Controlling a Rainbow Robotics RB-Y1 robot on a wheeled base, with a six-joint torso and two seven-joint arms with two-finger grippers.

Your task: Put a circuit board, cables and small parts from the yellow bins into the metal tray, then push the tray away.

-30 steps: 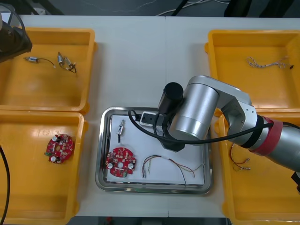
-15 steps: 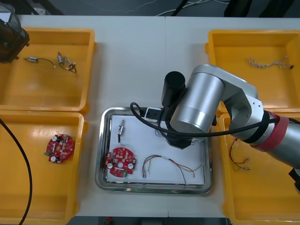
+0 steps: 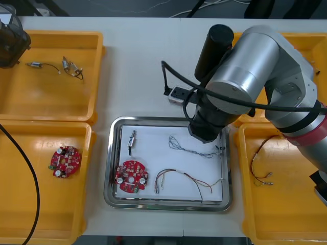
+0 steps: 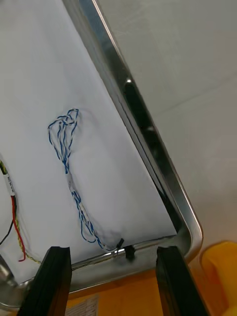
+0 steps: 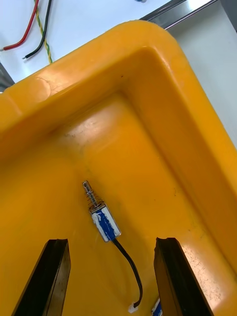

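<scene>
The metal tray, white inside, holds a red circuit board, a small metal part, a red and yellow cable and a twisted blue and white cable. My right arm hangs over the tray's far right corner. Its gripper is open and holds nothing, and the blue and white cable lies loose beyond the fingers near the tray rim. My left gripper is open above a small metal part in the far left bin.
The far left yellow bin holds small metal parts; the near left bin holds another circuit board. The near right bin holds a red and yellow cable. My left arm stands at the far left corner.
My right gripper opened and let go of the blue and white cable, which now lies in the tray. The right arm rose and drew back toward the far right. The left arm barely moved.
</scene>
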